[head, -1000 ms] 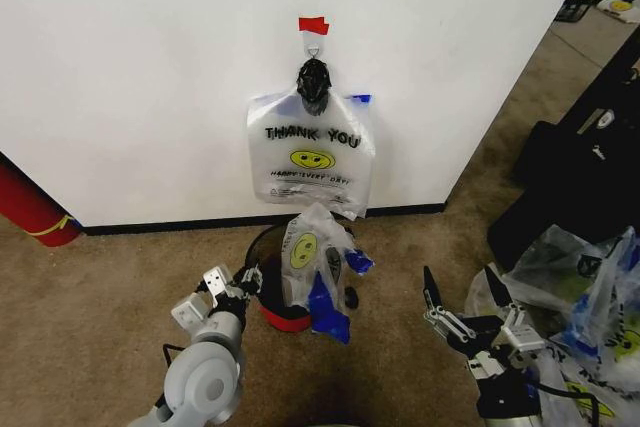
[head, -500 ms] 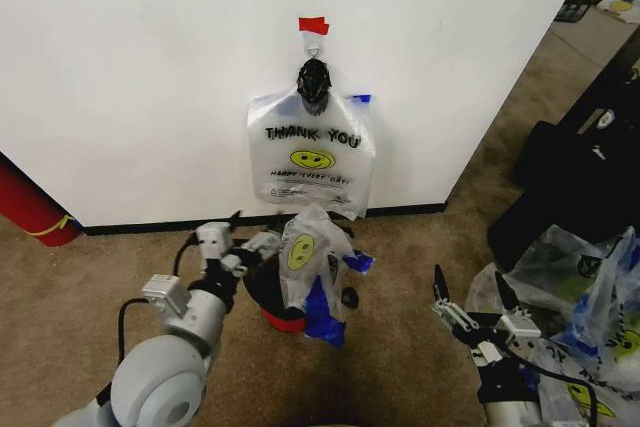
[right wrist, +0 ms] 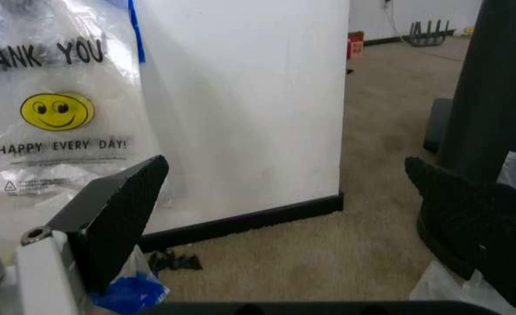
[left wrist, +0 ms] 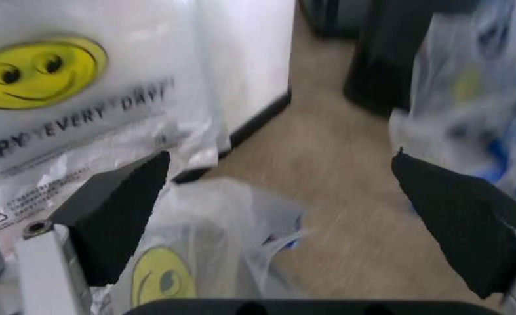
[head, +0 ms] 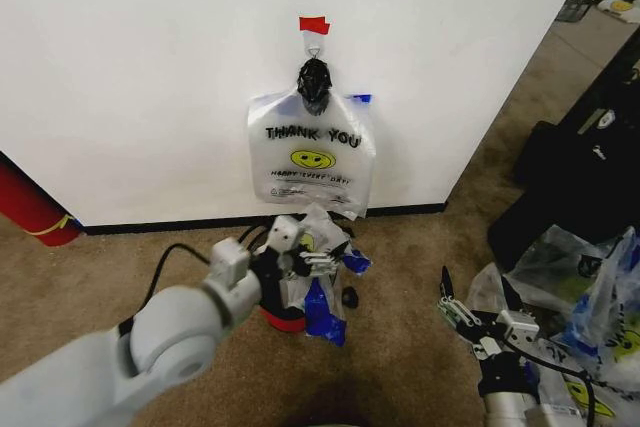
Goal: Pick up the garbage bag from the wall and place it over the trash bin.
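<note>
Reaching across the bin, the left end effector [head: 312, 263] sits at the garbage bag [head: 322, 282], fingers spread wide in the left wrist view, not pinching anything. The bag is draped loosely on the trash bin [head: 272, 299], bunched to the far side with blue patches hanging down to the carpet; the bin sits just in front of the wall [head: 150, 67], below the "THANK YOU" bag [head: 311, 152] on the hook [head: 313, 45]. From here it looks more dumped on top than fitted over the rim.

The right end effector [head: 480, 307] hovers well above the carpet, well apart from the bin, fingers spread, near the heaped bags [head: 590, 317].

Risks as I see them:
- Thin crinkly film: closing on one layer only would drag the whole bag off the bin rather than open it.
- Bin is small and light-looking; a sideways pull could tip or slide it.
- Left arm is close to the hanging bag; a lift could snag it off the hook.
- Bag mouth isn't identifiable, so rim coverage can't be judged.
</note>
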Tool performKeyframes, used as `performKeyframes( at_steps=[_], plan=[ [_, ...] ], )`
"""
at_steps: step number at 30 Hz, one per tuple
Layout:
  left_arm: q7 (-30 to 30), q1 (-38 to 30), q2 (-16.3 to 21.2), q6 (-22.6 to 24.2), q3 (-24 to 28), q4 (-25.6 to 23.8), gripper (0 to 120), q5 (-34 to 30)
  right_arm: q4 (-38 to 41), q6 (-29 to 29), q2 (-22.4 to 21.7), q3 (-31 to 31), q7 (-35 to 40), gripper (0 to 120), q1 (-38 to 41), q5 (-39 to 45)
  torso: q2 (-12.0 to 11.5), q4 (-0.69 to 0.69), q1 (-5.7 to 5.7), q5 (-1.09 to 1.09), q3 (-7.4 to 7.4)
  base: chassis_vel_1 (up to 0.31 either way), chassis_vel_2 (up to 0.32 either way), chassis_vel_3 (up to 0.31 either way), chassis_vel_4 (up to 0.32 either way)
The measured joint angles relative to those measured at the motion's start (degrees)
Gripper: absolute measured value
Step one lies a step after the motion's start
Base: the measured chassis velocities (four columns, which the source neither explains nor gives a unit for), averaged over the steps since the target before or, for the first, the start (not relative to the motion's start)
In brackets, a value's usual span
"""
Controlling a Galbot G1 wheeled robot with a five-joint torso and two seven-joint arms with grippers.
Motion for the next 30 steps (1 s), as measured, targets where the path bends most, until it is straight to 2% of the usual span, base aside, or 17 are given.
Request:
performKeyframes(
  at_steps=[5,12,16,21,23,25,30],
  plan=[
    [1.8,-4.1,0.2,3.7,5.1,2.6,100,5.4,0.0,-0.2,0.4,-0.1,0.0,100,0.2,0.0,0.0,0.04,0.0,0.01,0.0,0.0,0.0,0.0,0.0],
    [5.4,-6.7,-0.5,3.5,8.4,5.0,98,17.2,0.1,-0.2,0.6,-0.5,0.0,100,0.0,-0.2,0.0,0.02,0.0,0.0,-0.01,0.0,0.0,0.0,0.0],
    [5.9,-6.8,0.0,3.3,8.8,5.2,88,18.5,0.3,-0.4,0.5,-0.6,0.1,100,0.2,-0.2,0.0,0.02,0.0,0.01,-0.01,0.0,0.0,0.0,0.0],
    [6.0,-6.5,0.2,3.2,8.9,5.9,70,19.1,0.6,-0.7,0.4,-1.1,0.2,100,0.5,-0.6,0.0,0.03,0.0,0.01,-0.01,0.0,0.0,0.0,0.0],
    [5.9,-6.5,0.0,3.2,8.9,6.0,59,19.1,0.8,-0.8,0.4,-1.4,0.3,100,0.5,-1.0,0.0,0.02,0.0,0.01,-0.01,0.0,0.0,0.0,0.0],
    [5.9,-6.6,-0.2,3.2,9.0,6.1,55,19.0,0.9,-0.9,0.4,-1.5,0.3,100,0.5,-1.1,0.0,0.02,0.0,0.01,-0.01,0.0,0.0,0.0,0.0],
    [5.7,-7.3,-0.9,3.2,10.0,6.6,35,19.0,0.9,-1.6,-0.2,-1.5,0.7,100,0.5,-1.1,0.0,0.02,0.0,0.01,-0.01,0.0,0.0,0.0,0.0]
  ],
)
